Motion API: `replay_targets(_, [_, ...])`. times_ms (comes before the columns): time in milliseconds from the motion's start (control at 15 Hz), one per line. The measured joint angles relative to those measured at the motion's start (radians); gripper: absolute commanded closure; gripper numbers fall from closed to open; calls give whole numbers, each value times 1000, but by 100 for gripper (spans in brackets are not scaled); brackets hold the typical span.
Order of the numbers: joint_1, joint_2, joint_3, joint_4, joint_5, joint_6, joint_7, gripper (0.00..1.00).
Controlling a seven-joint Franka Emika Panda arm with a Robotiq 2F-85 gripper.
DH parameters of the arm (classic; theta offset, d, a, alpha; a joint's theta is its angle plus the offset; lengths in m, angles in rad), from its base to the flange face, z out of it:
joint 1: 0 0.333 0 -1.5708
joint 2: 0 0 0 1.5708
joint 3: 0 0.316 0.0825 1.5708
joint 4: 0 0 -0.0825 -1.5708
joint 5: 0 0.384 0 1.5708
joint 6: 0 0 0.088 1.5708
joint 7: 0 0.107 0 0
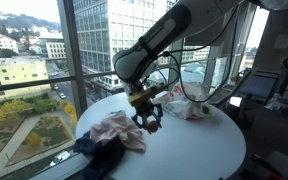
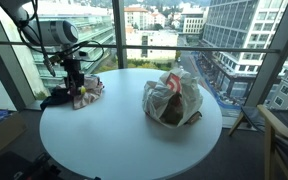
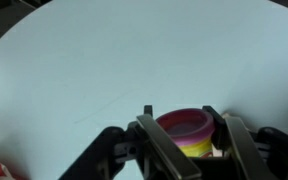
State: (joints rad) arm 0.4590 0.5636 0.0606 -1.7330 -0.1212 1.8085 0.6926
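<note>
A pink-and-yellow tub [image 3: 189, 132], round and closed with a pink lid, sits between the fingers of the end effector [image 3: 180, 120] in the wrist view, its lid showing to the camera. Its axis lies roughly level over the white surface [image 3: 104, 60]. It points sideways, the lid end toward the camera of one exterior view. The fingers press in on both of its sides, partly drawn together, so the end effector appears clamped on the tub. The tub hangs well above the surface. In an exterior view the end effector [image 1: 149, 118] points down just beside a crumpled pink cloth [image 1: 119, 130], with a dark blue cloth [image 1: 96, 152] past that at the rim of the surface. A filled plastic bag [image 1: 189, 103] lies apart on the far side of the arm. In an exterior view taken from across the surface [image 2: 124, 140], the bag [image 2: 172, 100] sits near the middle and the cloths [image 2: 92, 88] lie by the window glass. By the look of it, the step in hand is carrying the tub. Any next move calls for steady pressure on the curved sides and a path clear of the pink cloth.
</note>
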Motion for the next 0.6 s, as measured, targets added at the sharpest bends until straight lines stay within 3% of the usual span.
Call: replay_targets(600, [-189,39,-18,72,107,-348,-27,73])
